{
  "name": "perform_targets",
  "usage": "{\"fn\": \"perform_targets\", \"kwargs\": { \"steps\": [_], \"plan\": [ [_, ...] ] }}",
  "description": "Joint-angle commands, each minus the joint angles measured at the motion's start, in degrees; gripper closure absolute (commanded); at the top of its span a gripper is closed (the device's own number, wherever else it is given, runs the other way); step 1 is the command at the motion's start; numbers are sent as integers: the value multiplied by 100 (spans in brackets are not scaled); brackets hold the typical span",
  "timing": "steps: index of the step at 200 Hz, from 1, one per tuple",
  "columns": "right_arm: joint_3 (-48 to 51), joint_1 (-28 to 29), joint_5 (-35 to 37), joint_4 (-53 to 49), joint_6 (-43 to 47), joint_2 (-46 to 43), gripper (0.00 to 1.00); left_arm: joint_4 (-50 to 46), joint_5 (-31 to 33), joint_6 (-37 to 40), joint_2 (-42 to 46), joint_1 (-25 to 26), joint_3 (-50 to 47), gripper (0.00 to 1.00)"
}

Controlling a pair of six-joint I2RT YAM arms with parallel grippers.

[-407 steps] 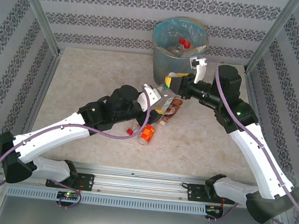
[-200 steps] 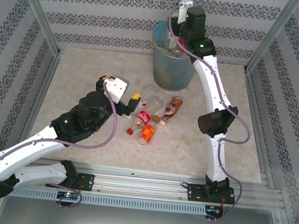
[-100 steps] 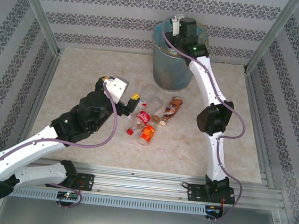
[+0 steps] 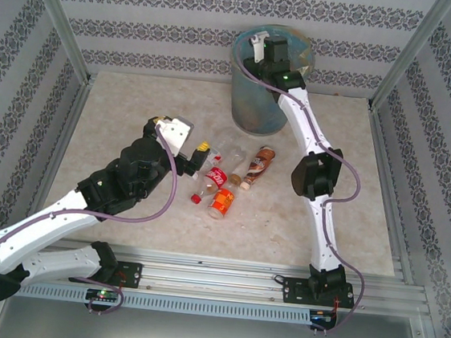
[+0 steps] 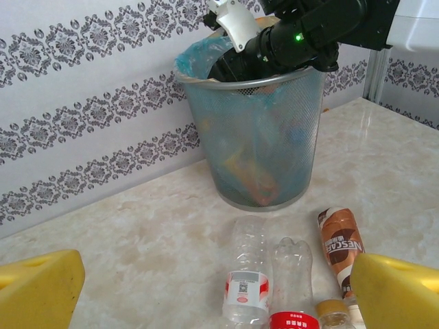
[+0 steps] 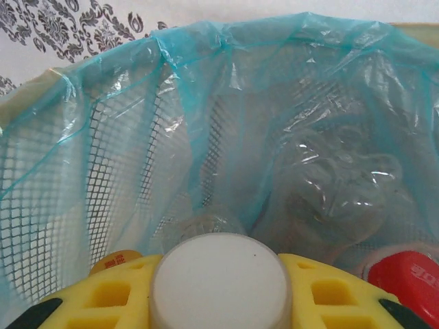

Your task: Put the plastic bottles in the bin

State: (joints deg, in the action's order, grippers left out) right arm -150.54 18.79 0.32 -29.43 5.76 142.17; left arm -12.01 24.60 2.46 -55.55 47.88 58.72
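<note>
My right gripper [image 4: 263, 52] reaches down into the bin [image 4: 256, 104], a grey mesh basket with a light blue liner [image 6: 171, 103]. Its yellow fingers [image 6: 110, 296] are shut on a clear plastic bottle [image 6: 219, 277], whose round white end faces the right wrist camera. Crumpled clear bottles and a red cap [image 6: 405, 277] lie inside below. My left gripper [image 4: 195, 157] hangs open over the table, just left of the loose bottles. In the left wrist view a red-and-white-labelled bottle [image 5: 248, 274], a red-labelled one [image 5: 291, 271] and a brown one [image 5: 339, 240] lie between and ahead of its fingers [image 5: 41, 291].
An orange-labelled bottle [image 4: 222, 202] lies nearest the arm bases. The bin stands against the patterned back wall [image 5: 82, 116]. Metal frame posts [image 4: 60, 18] flank the marble table [image 4: 135, 111], which has bare room on the left and right.
The right arm has swung from the table up over the bin and lowered the held bottle into its mouth. The left arm drew back to the left earlier and has since stayed still.
</note>
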Motion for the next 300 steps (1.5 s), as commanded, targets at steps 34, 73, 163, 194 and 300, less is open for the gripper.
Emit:
{"fn": "perform_targets", "kwargs": {
  "steps": [34, 73, 163, 194, 300],
  "plan": [
    [-629, -66, -304, -104, -578, 175, 53, 5, -75, -105, -38, -138, 2, 0],
    [-828, 29, -321, -45, -670, -279, 38, 32, -30, -92, 57, -156, 8, 0],
    [277, 420, -823, -298, -890, -2223, 37, -739, -653, -479, -730, -522, 569, 1],
    [2085, 655, -787, 61, -847, -3548, 38, -1506, -1540, -730, -1440, -787, 1137, 2],
    [7681, 207, 623, 1010, -1506, -7840, 35, -3296, -3038, -1274, -3703, -81, 1687, 15]
  ]
}}
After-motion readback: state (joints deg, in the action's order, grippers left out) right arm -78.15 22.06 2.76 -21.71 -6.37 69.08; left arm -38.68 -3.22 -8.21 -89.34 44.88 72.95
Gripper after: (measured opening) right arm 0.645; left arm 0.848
